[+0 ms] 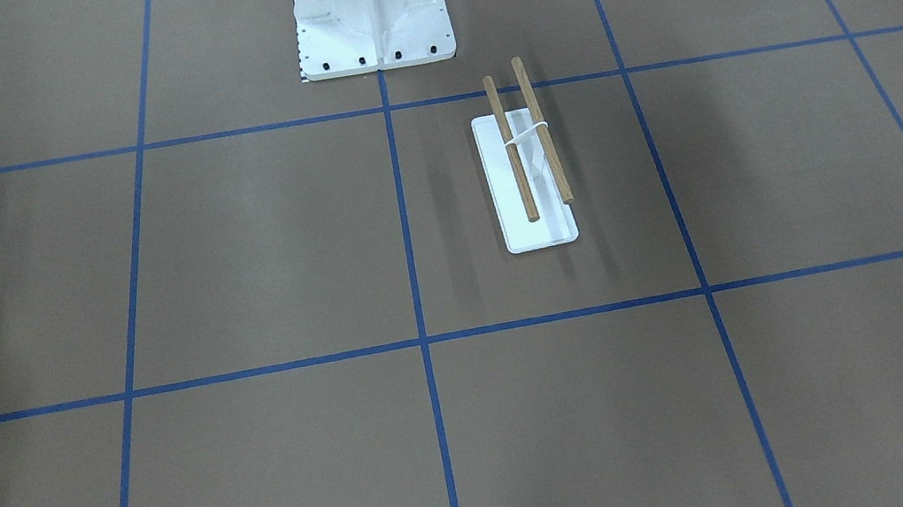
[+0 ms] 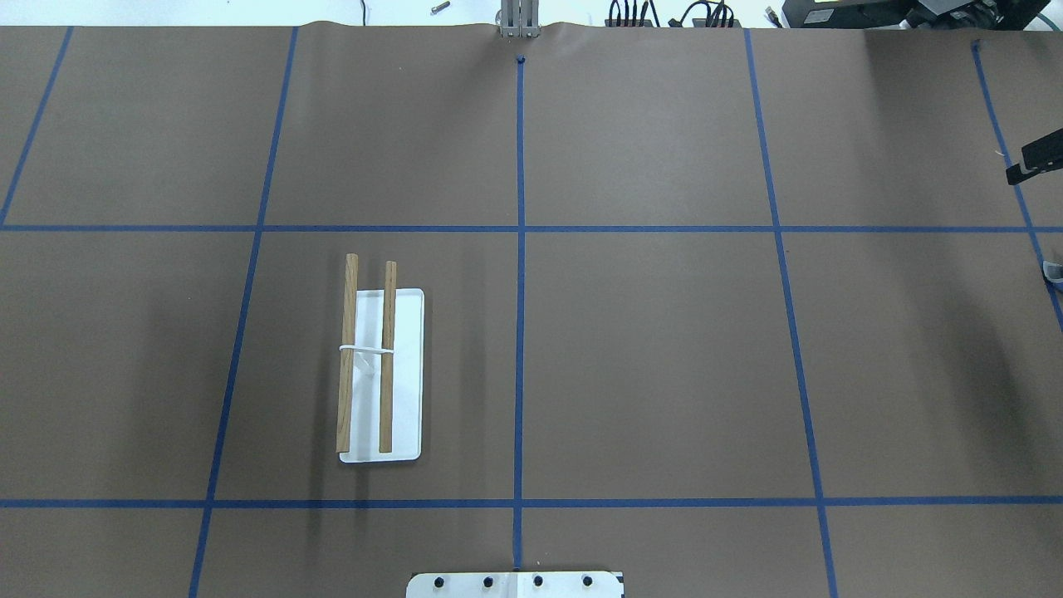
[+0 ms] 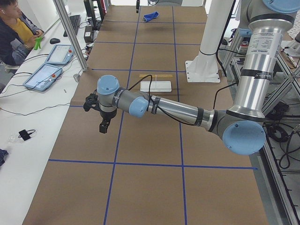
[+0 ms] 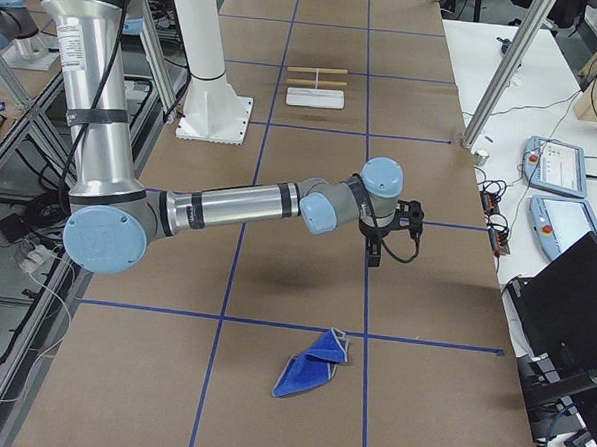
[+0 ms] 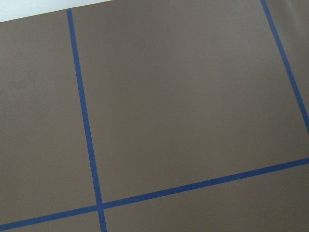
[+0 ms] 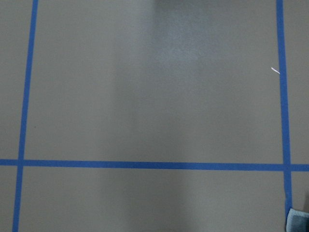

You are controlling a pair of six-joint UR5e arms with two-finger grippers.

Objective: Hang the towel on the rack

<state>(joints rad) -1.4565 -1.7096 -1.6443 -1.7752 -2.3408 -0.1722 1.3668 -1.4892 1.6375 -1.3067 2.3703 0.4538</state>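
Left end effector (image 3: 103, 126), right end effector (image 4: 374, 255): open, empty. Brown-papered table (image 2: 648, 357), blue tape grid (image 2: 521, 228); person (image 3: 16, 30) at bench (image 3: 28, 112).

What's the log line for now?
stage: pre-grasp | towel: crumpled on table, right end | rack: bare | left fingers: above table | right fingers: above table, clear of towel

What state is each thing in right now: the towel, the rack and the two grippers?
towel: crumpled on the table, not held, far from the rack.
rack: standing upright, nothing hung on it.
left gripper: above the table, no towel in it; open.
right gripper: above the table, short of the towel, no towel in it; open.
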